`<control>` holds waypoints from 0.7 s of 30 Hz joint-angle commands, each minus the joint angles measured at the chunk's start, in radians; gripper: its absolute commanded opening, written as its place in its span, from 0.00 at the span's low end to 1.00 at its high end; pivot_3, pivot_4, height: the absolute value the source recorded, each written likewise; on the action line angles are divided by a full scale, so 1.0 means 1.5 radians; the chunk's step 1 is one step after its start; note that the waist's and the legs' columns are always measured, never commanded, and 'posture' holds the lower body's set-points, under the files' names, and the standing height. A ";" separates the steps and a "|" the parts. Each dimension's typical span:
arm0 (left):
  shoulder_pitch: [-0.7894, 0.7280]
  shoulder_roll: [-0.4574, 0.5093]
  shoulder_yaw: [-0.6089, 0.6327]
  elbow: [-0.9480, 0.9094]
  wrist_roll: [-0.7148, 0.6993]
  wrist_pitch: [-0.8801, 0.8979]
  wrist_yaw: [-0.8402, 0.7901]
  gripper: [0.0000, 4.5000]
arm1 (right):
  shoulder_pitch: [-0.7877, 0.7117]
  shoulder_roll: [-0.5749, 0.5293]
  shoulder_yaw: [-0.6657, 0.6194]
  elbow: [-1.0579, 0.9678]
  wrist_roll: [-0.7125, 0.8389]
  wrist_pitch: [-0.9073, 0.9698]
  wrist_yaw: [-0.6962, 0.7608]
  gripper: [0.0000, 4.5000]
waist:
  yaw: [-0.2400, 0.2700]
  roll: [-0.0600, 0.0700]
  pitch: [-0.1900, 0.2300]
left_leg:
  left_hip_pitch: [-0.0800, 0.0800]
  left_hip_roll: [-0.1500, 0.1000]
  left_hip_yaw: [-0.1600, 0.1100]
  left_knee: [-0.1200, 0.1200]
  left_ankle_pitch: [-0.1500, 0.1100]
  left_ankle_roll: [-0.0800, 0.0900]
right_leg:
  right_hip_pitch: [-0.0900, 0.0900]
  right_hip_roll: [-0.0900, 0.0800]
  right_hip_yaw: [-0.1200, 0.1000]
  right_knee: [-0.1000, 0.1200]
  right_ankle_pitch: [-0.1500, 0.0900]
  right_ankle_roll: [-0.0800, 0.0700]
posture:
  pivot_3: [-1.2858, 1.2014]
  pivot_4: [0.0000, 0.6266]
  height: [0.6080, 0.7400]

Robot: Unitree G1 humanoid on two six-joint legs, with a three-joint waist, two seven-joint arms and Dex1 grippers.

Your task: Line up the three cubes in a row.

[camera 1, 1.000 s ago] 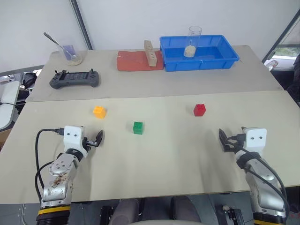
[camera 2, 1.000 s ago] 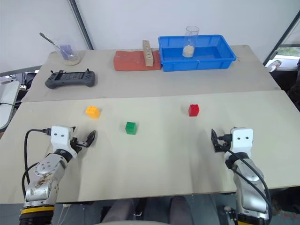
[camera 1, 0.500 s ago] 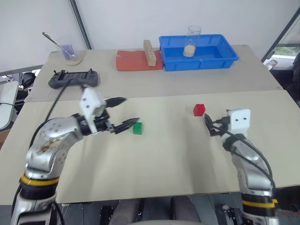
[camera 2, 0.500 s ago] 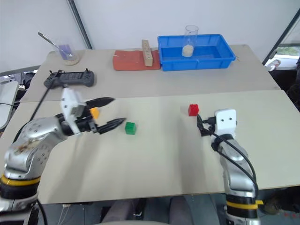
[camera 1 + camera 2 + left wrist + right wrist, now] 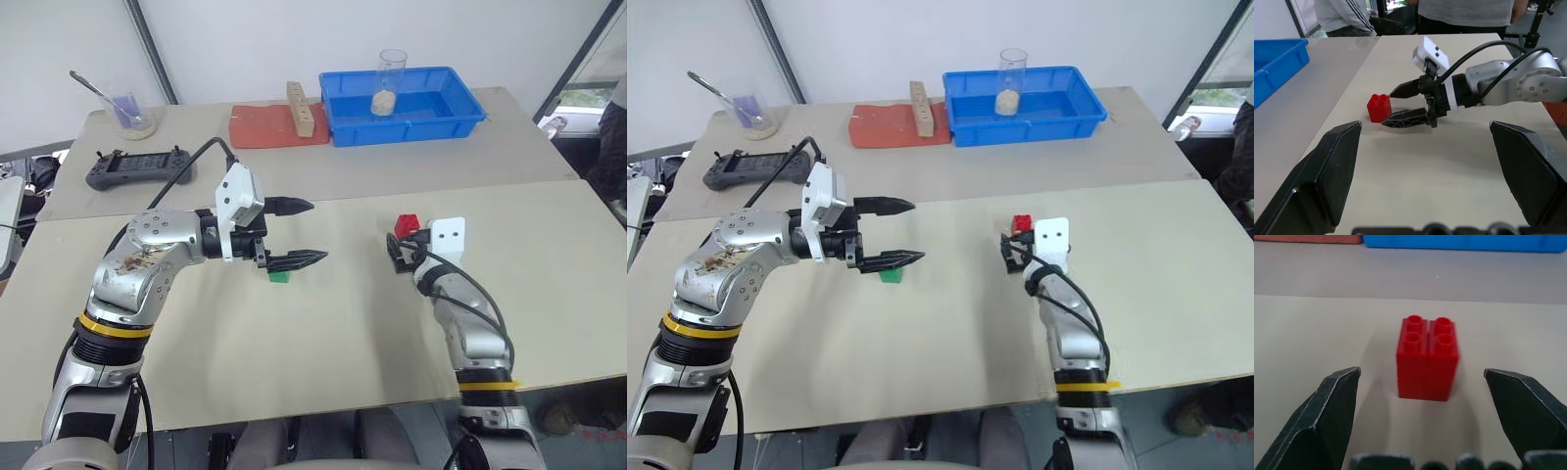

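Pale tabletop [image 5: 323, 343], both pincers spread and empty

The right gripper [image 5: 1400, 104] lies level just behind the red cube [image 5: 1426, 357], which sits ahead between its wide jaws, untouched; the left gripper [image 5: 302, 233] hovers agape above the green cube [image 5: 279, 276]; a white wall [image 5: 294, 29] rises beyond a blue bin [image 5: 402, 103]; people stand past the table's far edge; no legible writing.

No legible text, label, brand, number or sign on anything in these views.
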 commanded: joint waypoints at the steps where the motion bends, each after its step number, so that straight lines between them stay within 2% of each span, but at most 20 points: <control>1: -0.007 0.001 0.016 -0.014 0.002 -0.009 0.002 0.99 | -0.041 0.002 0.000 0.034 -0.010 -0.040 -0.011 1.00 | 0.001 0.000 0.000 | 0.000 0.000 0.000 0.000 0.000 0.000 | 0.000 0.000 0.000 0.000 0.000 0.000 | 0.52 0.24 1.00; 5: -0.004 0.003 0.020 -0.013 0.003 -0.012 0.007 0.99 | -0.065 0.000 -0.005 0.078 -0.017 -0.067 -0.021 1.00 | 0.001 0.000 0.000 | 0.000 0.000 0.000 0.000 0.000 0.000 | 0.000 0.000 0.000 0.000 0.000 0.000 | 0.52 0.24 1.00; 6: -0.003 0.003 0.021 -0.011 0.004 -0.014 0.007 1.00 | -0.066 0.000 -0.005 0.081 -0.016 -0.071 -0.020 0.88 | 0.001 0.000 0.000 | 0.000 0.000 0.000 0.000 0.000 0.000 | 0.000 0.000 0.000 0.000 0.000 0.000 | 0.52 0.24 1.00; 13: -0.001 0.001 0.026 -0.002 0.011 -0.022 0.006 1.00 | -0.066 0.000 -0.005 0.086 -0.013 -0.086 -0.016 0.36 | 0.000 0.000 0.000 | 0.000 0.000 0.000 0.000 0.000 -0.001 | -0.001 0.000 0.000 0.002 0.000 0.000 | 0.52 0.24 1.00; 14: 0.000 0.000 0.025 -0.001 0.012 -0.023 0.004 1.00 | -0.061 -0.003 -0.003 0.079 -0.013 -0.085 -0.010 0.32 | 0.000 0.000 0.000 | 0.000 0.000 0.000 0.000 0.000 -0.001 | -0.001 0.000 0.000 0.002 0.000 0.000 | 0.52 0.24 1.00; 18: 0.012 0.003 0.016 -0.009 0.010 -0.027 -0.011 1.00 | -0.034 -0.038 0.000 0.016 0.009 -0.052 0.055 0.32 | 0.001 0.000 0.000 | 0.000 0.000 0.000 0.000 0.000 -0.001 | -0.001 0.000 0.000 0.002 0.000 0.000 | 0.52 0.24 1.00; 21: 0.033 0.014 0.010 -0.023 0.007 -0.041 -0.044 1.00 | -0.003 -0.105 0.000 -0.059 0.074 -0.003 0.184 0.32 | 0.003 0.000 0.000 | 0.000 0.000 0.000 0.000 0.000 0.000 | -0.001 0.000 0.000 0.002 0.000 0.000 | 0.52 0.24 1.00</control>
